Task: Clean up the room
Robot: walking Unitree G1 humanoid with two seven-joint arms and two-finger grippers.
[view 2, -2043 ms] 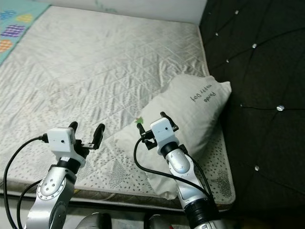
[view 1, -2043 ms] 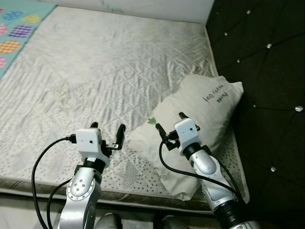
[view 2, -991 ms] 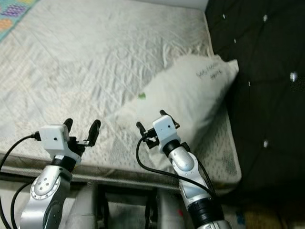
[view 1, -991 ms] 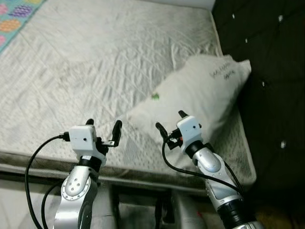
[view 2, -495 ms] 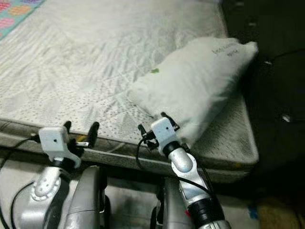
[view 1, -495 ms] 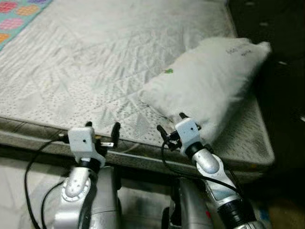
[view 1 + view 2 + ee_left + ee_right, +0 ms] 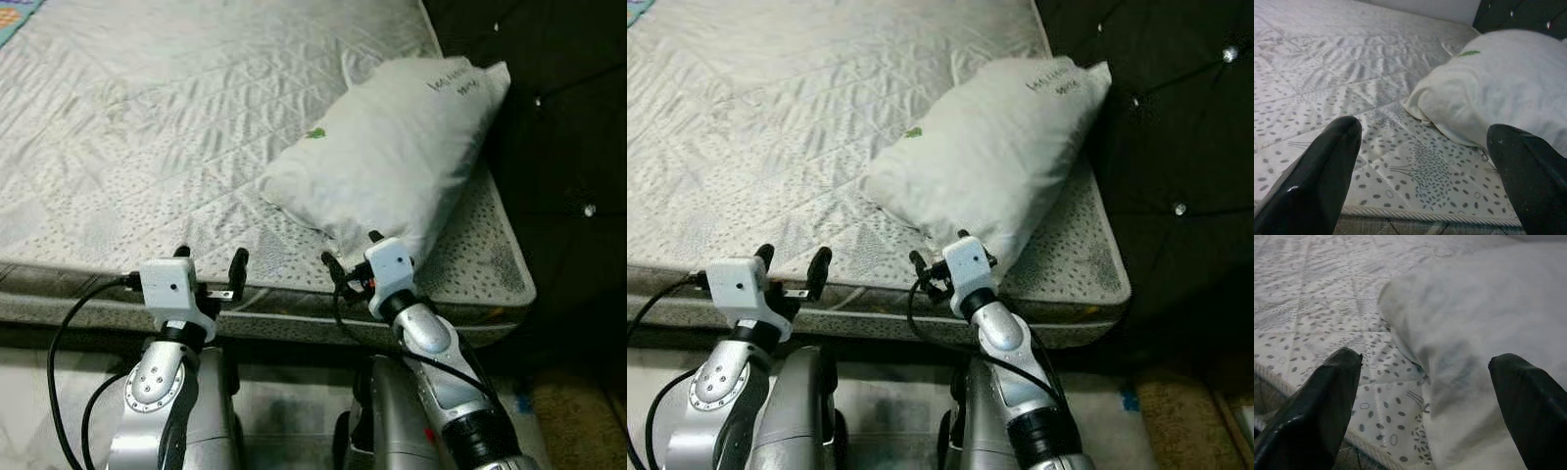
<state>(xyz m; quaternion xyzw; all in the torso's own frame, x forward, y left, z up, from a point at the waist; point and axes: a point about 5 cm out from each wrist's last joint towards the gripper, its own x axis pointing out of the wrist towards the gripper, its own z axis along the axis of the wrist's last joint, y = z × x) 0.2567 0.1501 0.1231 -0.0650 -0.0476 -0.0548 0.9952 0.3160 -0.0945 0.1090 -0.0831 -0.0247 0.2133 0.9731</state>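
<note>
A white pillow [image 7: 392, 152] lies at a slant on the mattress [image 7: 176, 127], near the mattress's right edge, its far end beside the dark tufted headboard [image 7: 558, 108]. Its near corner reaches toward the mattress's front edge. The right gripper [image 7: 348, 253] hovers just before that corner, fingers spread apart and empty. The left gripper [image 7: 209, 262] hangs at the mattress's front edge, further from the pillow, fingers likewise parted with nothing between them

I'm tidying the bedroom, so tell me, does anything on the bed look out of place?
The pillow lies askew, slanting across the mattress corner beside the dark headboard rather than squared against it. Both grippers, left and right, hover open at the bed's edge.
</note>
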